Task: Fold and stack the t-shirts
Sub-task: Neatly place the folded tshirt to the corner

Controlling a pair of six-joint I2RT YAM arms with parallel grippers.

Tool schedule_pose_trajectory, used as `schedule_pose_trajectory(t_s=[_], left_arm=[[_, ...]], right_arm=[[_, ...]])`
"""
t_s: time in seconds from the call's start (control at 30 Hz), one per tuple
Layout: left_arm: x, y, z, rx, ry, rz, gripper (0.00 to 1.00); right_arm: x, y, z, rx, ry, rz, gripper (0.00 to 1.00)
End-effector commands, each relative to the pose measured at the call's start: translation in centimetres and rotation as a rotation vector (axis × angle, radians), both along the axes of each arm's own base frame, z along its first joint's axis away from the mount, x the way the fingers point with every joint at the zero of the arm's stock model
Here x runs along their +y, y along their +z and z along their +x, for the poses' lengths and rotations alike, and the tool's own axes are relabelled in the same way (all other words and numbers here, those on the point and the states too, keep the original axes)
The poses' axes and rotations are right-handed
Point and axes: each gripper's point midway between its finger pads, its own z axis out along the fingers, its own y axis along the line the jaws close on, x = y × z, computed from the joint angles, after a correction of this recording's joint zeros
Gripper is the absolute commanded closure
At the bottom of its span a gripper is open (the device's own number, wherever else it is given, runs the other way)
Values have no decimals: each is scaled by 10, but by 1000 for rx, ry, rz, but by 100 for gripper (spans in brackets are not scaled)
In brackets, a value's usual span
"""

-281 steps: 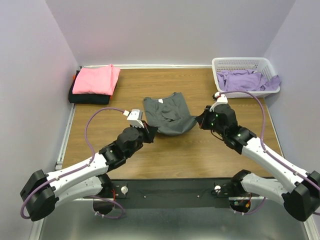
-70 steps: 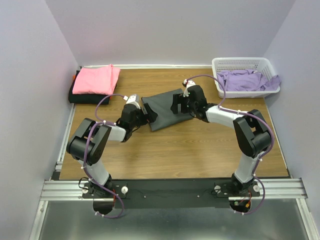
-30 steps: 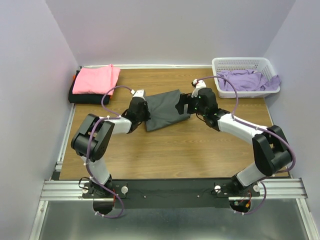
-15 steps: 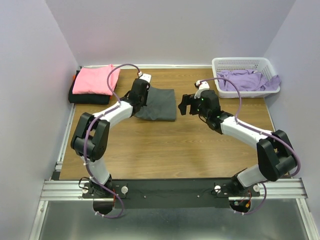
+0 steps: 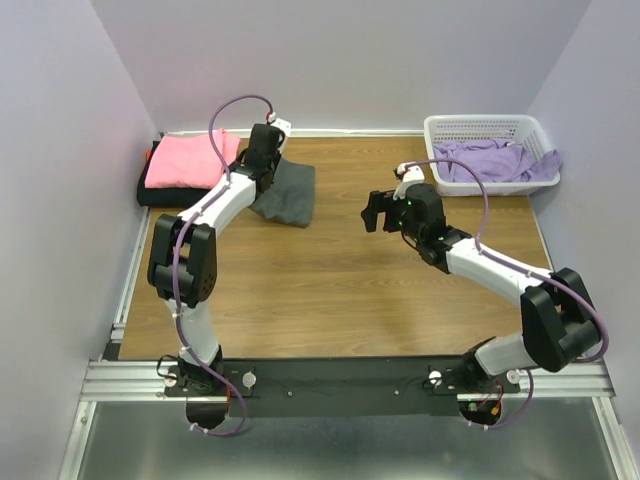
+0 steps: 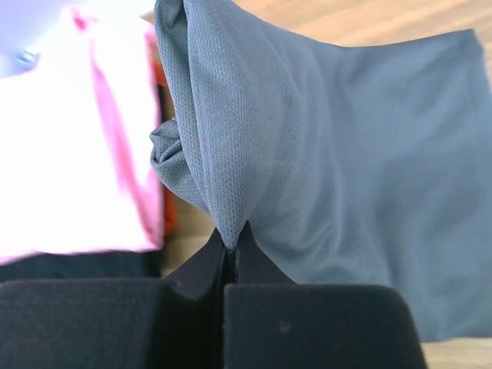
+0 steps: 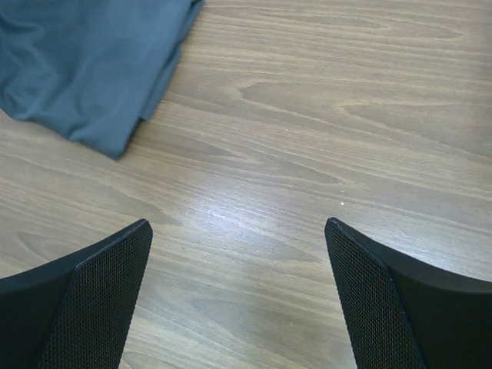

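A folded dark grey t-shirt (image 5: 288, 193) hangs partly lifted at the back left of the table. My left gripper (image 5: 264, 172) is shut on its bunched edge. In the left wrist view the left gripper (image 6: 233, 234) pinches the grey t-shirt (image 6: 346, 169) right beside the pink t-shirt (image 6: 84, 154). That folded pink t-shirt (image 5: 190, 160) lies on top of a folded black one (image 5: 170, 197). My right gripper (image 5: 372, 212) hovers open over bare wood at mid-table. In its wrist view the right gripper (image 7: 238, 231) holds nothing, and a corner of the grey t-shirt (image 7: 84, 61) lies at the upper left.
A white lattice basket (image 5: 480, 122) stands at the back right with lavender t-shirts (image 5: 490, 160) heaped in it, one draped over its right rim. Walls close the table on the left, back and right.
My left gripper has carried the grey t-shirt from mid-table to the back left, next to the pink stack. The right gripper has let go of it.
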Motion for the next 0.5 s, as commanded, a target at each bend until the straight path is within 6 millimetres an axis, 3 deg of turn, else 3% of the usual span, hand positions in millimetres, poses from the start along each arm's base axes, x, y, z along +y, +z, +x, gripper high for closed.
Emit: schedule_pose_trajectory(t_s=[0.0,0.2,0.47], left_arm=[[23,14,12,13,2,108,100],[43,39,31,-17,29,133,100],[87,82,41,-71,112,154,100]], right_arm=[[-11,11,2,-49,-36,-11,0],[-13,13,2,-54,-41,-12,0],[-12,12,3,-53,-41,-12,0]])
